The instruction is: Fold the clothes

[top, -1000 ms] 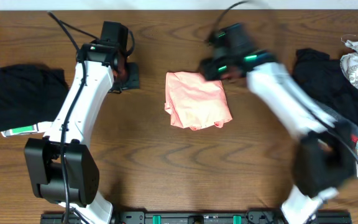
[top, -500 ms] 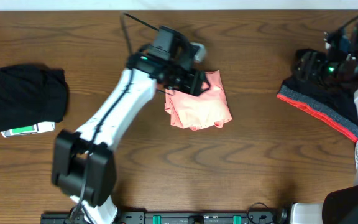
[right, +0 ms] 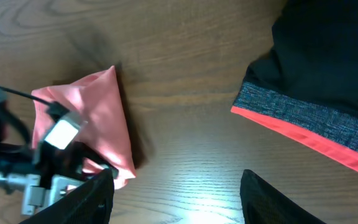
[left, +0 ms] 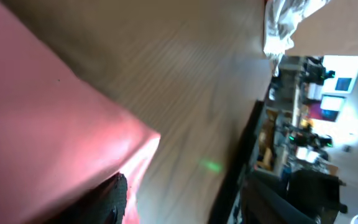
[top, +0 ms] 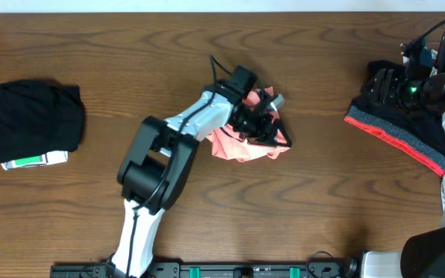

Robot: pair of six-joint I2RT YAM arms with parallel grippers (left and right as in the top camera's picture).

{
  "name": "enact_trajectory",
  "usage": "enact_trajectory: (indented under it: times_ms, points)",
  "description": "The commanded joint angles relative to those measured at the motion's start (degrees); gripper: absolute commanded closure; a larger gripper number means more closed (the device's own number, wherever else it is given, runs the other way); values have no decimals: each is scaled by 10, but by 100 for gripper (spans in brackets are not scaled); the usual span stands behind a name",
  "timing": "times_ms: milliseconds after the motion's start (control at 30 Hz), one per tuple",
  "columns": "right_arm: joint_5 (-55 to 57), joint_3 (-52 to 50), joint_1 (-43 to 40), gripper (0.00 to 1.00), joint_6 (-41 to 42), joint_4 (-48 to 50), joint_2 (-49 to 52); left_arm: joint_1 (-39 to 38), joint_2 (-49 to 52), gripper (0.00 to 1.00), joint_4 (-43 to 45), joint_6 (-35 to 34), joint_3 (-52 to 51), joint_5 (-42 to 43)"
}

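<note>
My left pincer [top: 263, 117] is sitting on the salmon-pink T-shirt [top: 238, 147] mid-table [top: 207, 208]; whether it is gripping I cannot tell. My right pincer [right: 176, 183] is hovering open beside a dark red-hemmed garment [right: 316, 74].

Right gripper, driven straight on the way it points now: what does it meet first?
Probably bare table, in the gap between the pink T-shirt and the dark garment with the coral hem. The right gripper is open and empty. Depth is unclear.
</note>
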Motion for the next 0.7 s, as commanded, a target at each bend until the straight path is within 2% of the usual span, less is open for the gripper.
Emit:
enact_trajectory:
  times_ms: [0, 233, 333, 433, 667]
  points:
    - [-10, -1, 0, 37, -13, -3, 4, 0, 13, 41, -10, -3, -3, 35]
    - [-10, -1, 0, 37, -13, -5, 4, 9, 13, 41, -35, 0, -5, 24]
    - [-10, -1, 0, 37, -14, -7, 4, 9, 13, 41, -74, 27, -9, -30]
    - [-10, -1, 0, 37, -14, -8, 4, 9, 13, 41, -78, 31, -21, -72]
    - [-10, -1, 0, 37, -17, -14, 4, 11, 13, 41, -74, 87, -31, -13]
